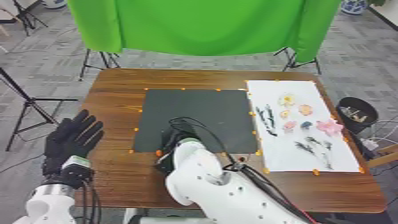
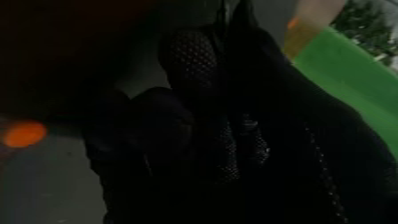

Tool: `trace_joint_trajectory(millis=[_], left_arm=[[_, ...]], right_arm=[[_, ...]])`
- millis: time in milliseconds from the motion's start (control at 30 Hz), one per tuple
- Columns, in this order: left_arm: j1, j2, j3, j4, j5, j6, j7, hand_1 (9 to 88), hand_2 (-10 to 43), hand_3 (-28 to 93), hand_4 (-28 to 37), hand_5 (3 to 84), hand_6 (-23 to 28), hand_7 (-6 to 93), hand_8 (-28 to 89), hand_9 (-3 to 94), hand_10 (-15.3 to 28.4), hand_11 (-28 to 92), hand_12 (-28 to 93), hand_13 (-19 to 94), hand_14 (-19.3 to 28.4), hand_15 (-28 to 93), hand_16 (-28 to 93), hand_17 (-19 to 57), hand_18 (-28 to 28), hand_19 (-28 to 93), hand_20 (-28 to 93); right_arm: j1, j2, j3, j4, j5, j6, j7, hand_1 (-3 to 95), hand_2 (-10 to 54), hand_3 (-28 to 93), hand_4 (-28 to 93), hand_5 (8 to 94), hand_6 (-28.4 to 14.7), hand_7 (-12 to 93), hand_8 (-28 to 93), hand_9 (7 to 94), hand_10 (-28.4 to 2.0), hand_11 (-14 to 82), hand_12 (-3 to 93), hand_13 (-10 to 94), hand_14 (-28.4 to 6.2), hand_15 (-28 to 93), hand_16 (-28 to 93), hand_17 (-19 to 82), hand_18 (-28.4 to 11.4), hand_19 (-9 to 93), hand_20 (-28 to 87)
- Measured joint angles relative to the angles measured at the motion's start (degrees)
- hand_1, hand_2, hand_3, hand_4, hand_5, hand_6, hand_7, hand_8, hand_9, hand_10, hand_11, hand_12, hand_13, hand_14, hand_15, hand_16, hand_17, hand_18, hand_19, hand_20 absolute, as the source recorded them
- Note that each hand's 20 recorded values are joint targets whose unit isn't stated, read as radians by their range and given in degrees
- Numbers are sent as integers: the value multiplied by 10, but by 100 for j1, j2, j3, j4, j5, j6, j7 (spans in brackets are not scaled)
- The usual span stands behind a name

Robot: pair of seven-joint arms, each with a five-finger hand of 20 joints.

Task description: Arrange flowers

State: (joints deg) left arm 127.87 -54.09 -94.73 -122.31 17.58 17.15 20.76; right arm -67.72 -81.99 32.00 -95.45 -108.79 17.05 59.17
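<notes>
1. Pink flower [image 1: 329, 127], yellow flower [image 1: 287, 99], dark sprigs [image 1: 315, 150]: on white sheet [image 1: 275, 88], right side of tabletop [image 1: 120, 175].
2. Left robot hand [image 1: 73, 136] released, palm bare; right robot hand [image 2: 293, 130] over black mat [image 1: 169, 102], can't tell if grasping.
3. Blooms likely light, soft, crushable; sprigs thin, bendy. Pinch low on stems, spare petals.

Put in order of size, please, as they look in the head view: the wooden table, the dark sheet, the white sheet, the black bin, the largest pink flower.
1. Wooden table
2. Dark sheet and white sheet: too alike to rank
3. Black bin
4. Largest pink flower
</notes>
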Motion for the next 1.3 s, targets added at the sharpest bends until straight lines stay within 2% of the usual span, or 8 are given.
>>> trace_joint_trajectory(millis=[133,233,367,533,867,1200,1233,1300], left_arm=[[-113,0,93,44,11,-1,-65,290,195,702,-283,430,106,98,-79,338,164,250,93,253,171,408,-85,-65,152,376,80],[-182,0,146,67,17,-1,-100,290,194,701,-283,430,106,98,-80,338,164,251,93,253,171,408,-84,-66,152,376,80],[-237,0,170,79,24,0,-108,289,194,702,-283,430,106,99,-79,338,164,252,93,253,171,408,-84,-66,152,376,80],[-242,0,161,80,27,1,-91,289,193,700,-283,430,106,100,-79,338,163,252,93,253,171,408,-84,-66,152,377,80],[-378,6,263,150,-4,-10,-103,290,190,699,-283,430,106,100,-79,337,164,252,93,253,171,409,-85,-66,152,378,79],[-372,7,260,149,-44,-8,-10,292,186,700,-283,430,106,102,-80,338,163,254,93,253,171,410,-85,-66,152,378,79],[-369,7,259,148,-46,-7,-4,292,186,699,-283,430,106,102,-80,337,163,254,93,253,171,410,-85,-66,152,378,79],[-364,9,256,147,-51,-6,9,292,185,700,-283,430,107,102,-80,337,163,254,93,252,171,411,-84,-66,152,378,79]], right_arm=[[5,-264,51,254,-182,522,201,411,-95,932,255,637,-20,791,141,905,-109,221,494,747,-123,659,485,339,-283,932,203],[4,-402,117,373,-259,633,270,438,-95,932,149,623,-30,783,122,891,-115,213,471,733,-126,656,478,325,-284,932,198],[-5,-435,179,366,-243,381,273,447,-95,932,80,609,-42,772,123,878,-122,194,450,720,-122,641,457,314,-283,924,174],[13,-396,188,254,-181,-143,270,435,-95,926,-46,569,-53,751,103,835,-134,197,430,692,-126,634,434,313,-275,832,249],[-89,-571,427,356,-353,-291,316,455,-95,852,-191,535,-66,760,84,801,-147,229,421,681,-154,667,359,303,-279,823,259],[-101,-569,387,339,-408,-334,299,397,-95,843,-251,521,-85,681,38,724,-187,402,266,661,-170,701,272,292,-284,807,282],[-101,-560,381,328,-408,-357,289,386,-95,853,-255,520,-88,680,9,719,-188,411,256,659,-171,702,271,290,-284,805,284],[-102,-541,372,303,-404,-436,268,355,-95,870,-261,514,-101,707,-235,688,-200,432,247,649,-178,704,267,287,-284,797,294]])
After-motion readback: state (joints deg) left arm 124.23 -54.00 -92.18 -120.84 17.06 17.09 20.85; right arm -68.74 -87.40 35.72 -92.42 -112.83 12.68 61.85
